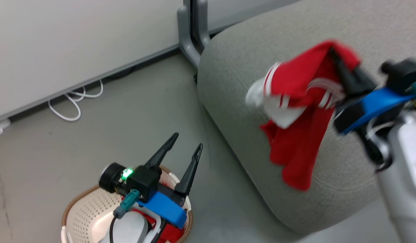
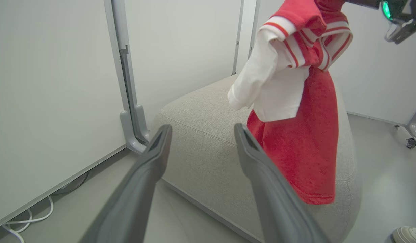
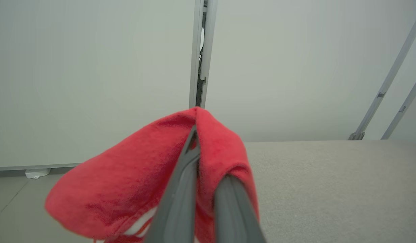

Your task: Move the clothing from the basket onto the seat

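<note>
Clothing was split between two places. One soft bright red garment with broad white stripes (image 1: 297, 135) hung from the right gripper (image 1: 333, 55), whose two long dark fingers (image 3: 181, 189) were pinched shut on a fold at its top. A second red garment (image 1: 171, 233) lay in the oval cream-white perforated plastic basket with a brown rope-like rim (image 1: 80, 199), which stood on the grey floor (image 1: 133, 111).

The held piece dangled near the front of the large grey fabric-upholstered seat (image 1: 241, 47), its lower hem trailing down before the rounded edge. Whether the cloth touched the cushion could not be told. The left gripper (image 1: 187, 140) hovered over the basket with its jaws spread wide and nothing between them.

To finish this step well, the right arm probably needed to carry the garment further in, over the flat top of the seat, not over its curved side. Lowering until the hem folded onto the cushion, and only then opening, would likely keep the cloth from sliding off onto the floor. Soft fabric might cling to the fingers, so a straight lift away after release seemed wise. The left gripper looked well placed to take the other piece.
</note>
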`<state>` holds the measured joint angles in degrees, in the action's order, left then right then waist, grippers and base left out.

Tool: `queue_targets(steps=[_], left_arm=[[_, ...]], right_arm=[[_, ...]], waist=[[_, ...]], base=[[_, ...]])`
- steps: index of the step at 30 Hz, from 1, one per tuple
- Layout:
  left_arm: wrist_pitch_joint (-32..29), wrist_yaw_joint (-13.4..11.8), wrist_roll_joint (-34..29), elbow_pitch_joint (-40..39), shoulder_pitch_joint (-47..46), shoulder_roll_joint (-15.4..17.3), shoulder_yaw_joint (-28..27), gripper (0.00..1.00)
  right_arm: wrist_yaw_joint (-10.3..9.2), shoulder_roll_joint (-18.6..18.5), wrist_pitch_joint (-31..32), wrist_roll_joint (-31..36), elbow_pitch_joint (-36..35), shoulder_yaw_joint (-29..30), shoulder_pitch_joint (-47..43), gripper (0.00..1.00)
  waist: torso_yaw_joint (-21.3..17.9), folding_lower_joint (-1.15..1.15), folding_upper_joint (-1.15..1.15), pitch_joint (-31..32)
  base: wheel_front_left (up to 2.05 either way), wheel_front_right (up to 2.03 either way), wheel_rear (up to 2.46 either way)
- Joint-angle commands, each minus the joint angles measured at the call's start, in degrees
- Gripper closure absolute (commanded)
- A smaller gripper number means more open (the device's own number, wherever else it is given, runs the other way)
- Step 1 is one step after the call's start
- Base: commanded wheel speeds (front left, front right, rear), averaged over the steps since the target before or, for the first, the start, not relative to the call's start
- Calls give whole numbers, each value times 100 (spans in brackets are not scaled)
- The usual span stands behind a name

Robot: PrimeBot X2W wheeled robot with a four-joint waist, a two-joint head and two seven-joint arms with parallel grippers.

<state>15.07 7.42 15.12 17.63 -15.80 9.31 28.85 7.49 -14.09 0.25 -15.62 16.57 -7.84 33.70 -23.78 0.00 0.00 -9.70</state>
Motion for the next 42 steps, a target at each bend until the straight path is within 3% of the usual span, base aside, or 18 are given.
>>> queue_targets(steps=[1, 9, 16, 25, 32, 37, 40, 41, 42], left_arm=[[16, 6, -36, -33, -146, 59, 19, 0], [16, 6, -152, -231, -744, 243, 85, 0], [16, 6, -280, -476, -1196, 407, 108, 0], [16, 6, -439, -807, -1505, 571, 181, 0], [16, 6, -502, -862, -1511, 551, 153, 0], [16, 6, -501, -862, -1448, 536, 101, 0], [16, 6, -483, -838, -1426, 523, 81, 0], [16, 6, -480, -830, -1425, 514, 81, 0], [16, 6, -474, -821, -1427, 504, 92, 0]], right_arm=[[1, -91, 25, -60, -26, 65, 169, 100], [1, -1231, 546, -335, -75, 1007, 1589, 100], [1, -1787, 346, -365, 446, 1982, 2077, 100], [1, -1596, -422, -67, 1887, 2848, 1862, 100], [1, -1388, -888, 160, 2731, 2791, 1859, 100], [1, -1437, -1081, 228, 3067, 2653, 1994, 100], [1, -1471, -1156, 265, 3198, 2596, 2067, 81], [1, -1477, -1169, 279, 3236, 2578, 2087, 67], [1, -1486, -1185, 291, 3266, 2558, 2113, 43]], waist=[[148, 0, 0, -341], [604, 0, 0, -1449], [959, 0, 0, -2347], [1244, 0, 0, -3058], [1263, 0, 0, -3183], [1253, 0, 0, -3172], [1251, 0, 0, -3141], [1256, 0, 0, -3126], [1263, 0, 0, -3109]], base=[[0, 0, 0], [0, 0, 0], [0, 0, 0], [0, 0, 0], [0, 0, 0], [0, 0, 0], [0, 0, 0], [0, 0, 0], [0, 0, 0]])
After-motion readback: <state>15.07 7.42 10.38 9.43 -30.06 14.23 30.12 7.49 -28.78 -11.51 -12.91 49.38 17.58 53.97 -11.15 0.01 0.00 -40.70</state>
